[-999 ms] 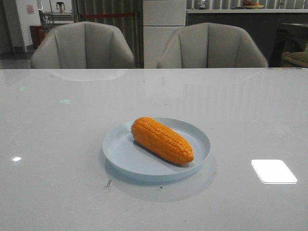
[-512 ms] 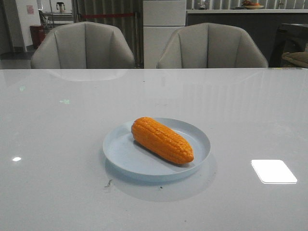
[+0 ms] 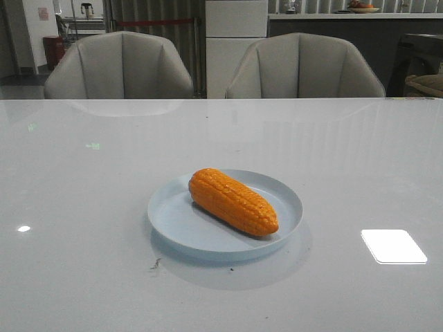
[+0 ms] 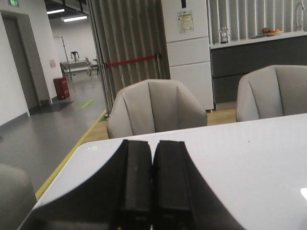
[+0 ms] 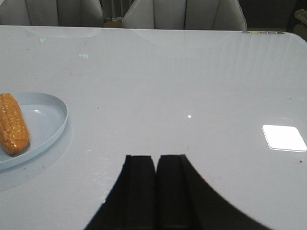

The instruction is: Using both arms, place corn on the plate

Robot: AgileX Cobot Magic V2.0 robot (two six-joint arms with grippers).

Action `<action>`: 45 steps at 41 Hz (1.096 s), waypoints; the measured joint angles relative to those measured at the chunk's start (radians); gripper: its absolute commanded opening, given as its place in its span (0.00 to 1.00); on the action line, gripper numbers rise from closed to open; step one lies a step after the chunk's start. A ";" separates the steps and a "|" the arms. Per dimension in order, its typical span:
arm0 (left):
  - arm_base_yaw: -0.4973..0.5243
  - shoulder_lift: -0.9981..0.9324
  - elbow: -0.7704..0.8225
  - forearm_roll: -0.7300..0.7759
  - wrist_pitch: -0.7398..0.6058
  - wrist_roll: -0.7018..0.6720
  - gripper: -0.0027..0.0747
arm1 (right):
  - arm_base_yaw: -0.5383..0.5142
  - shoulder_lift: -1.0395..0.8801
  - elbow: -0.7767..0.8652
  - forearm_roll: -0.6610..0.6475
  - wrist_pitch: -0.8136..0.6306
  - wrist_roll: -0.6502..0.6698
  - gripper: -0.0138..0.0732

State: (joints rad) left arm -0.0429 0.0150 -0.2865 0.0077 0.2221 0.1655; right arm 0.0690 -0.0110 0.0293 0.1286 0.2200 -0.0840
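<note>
The orange corn [image 3: 233, 201] lies on the pale blue plate [image 3: 181, 220] at the middle of the white table, its tapered end toward the front right. Both also show at the edge of the right wrist view: the corn [image 5: 12, 123] on the plate [image 5: 48, 124]. No arm shows in the front view. My left gripper [image 4: 153, 143] is shut and empty, over the table's far left part, away from the plate. My right gripper [image 5: 156, 158] is shut and empty, over bare table well to the right of the plate.
Two grey chairs [image 3: 121, 66] [image 3: 304, 67] stand behind the table's far edge. A bright light reflection [image 3: 393, 245] lies on the table at the front right. The table's left edge [image 4: 62, 170] shows in the left wrist view.
</note>
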 measured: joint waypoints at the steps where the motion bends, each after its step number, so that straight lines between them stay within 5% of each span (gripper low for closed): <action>1: 0.000 -0.014 0.011 0.000 -0.002 0.000 0.15 | 0.000 0.000 0.000 0.000 0.000 0.000 0.24; 21: 0.000 -0.020 0.288 0.000 -0.087 0.000 0.15 | 0.000 0.000 0.000 0.000 -0.002 0.000 0.24; 45: 0.000 -0.020 0.293 -0.116 -0.121 0.000 0.15 | 0.000 0.000 0.000 0.000 -0.002 0.000 0.24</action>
State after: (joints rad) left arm -0.0429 -0.0053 0.0068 -0.1086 0.1014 0.1655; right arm 0.0690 -0.0110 0.0293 0.1286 0.2179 -0.0840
